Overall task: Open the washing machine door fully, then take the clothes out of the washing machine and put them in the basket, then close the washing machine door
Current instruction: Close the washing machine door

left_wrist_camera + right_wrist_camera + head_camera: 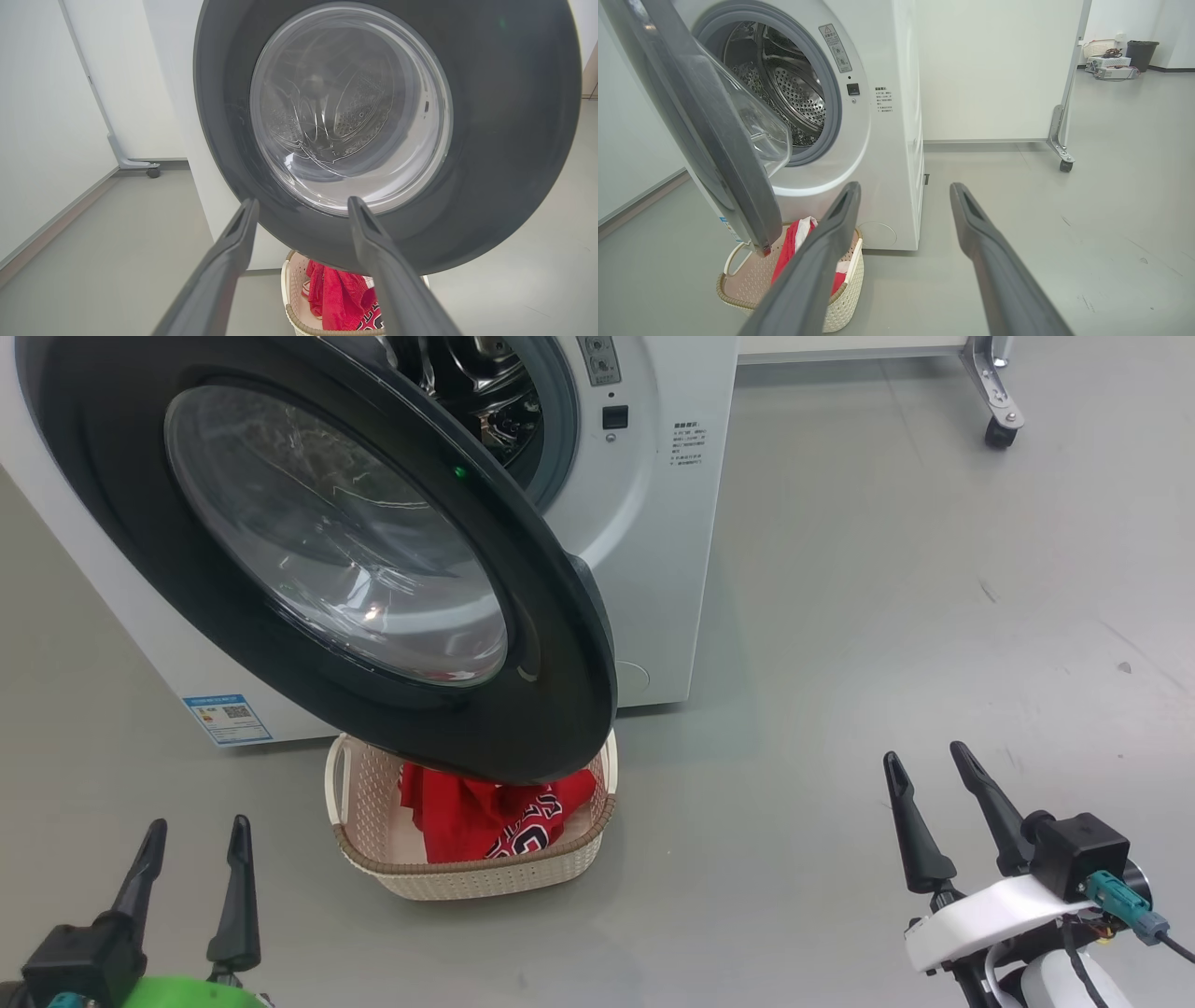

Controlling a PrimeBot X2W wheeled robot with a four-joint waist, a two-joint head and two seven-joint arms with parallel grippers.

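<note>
Red clothes (495, 817) are in the basket (467, 875).

Head view: the basket sits on the floor (887, 616) just in front of the washing machine (653, 569). It is partly under the lower rim of the washing machine door (523, 709), which stands swung out. Left end effector (201, 821) is near left and right end effector (925, 752) near right. Both are released and carry nothing, well apart from door and basket.

Left wrist view: looks square at the door's outer face, with the glass centre (350, 107) above the spread fingers (224, 266). No contact with the door. The red heap shows in the basket below the door rim.

Right wrist view: door seen edge-on at left, steel drum (794, 93) exposed. No fabric in the part of the drum that shows. Its lowest part is behind the door glass, so I can't confirm it's empty. Clothes are piled in the basket under the door.

Status, my read: opening and unloading look done, only closing the door is left. The left arm faces the outer face, so it looks best placed to push. The door rim appears to pass above the basket rim, so watch that clearance.
</note>
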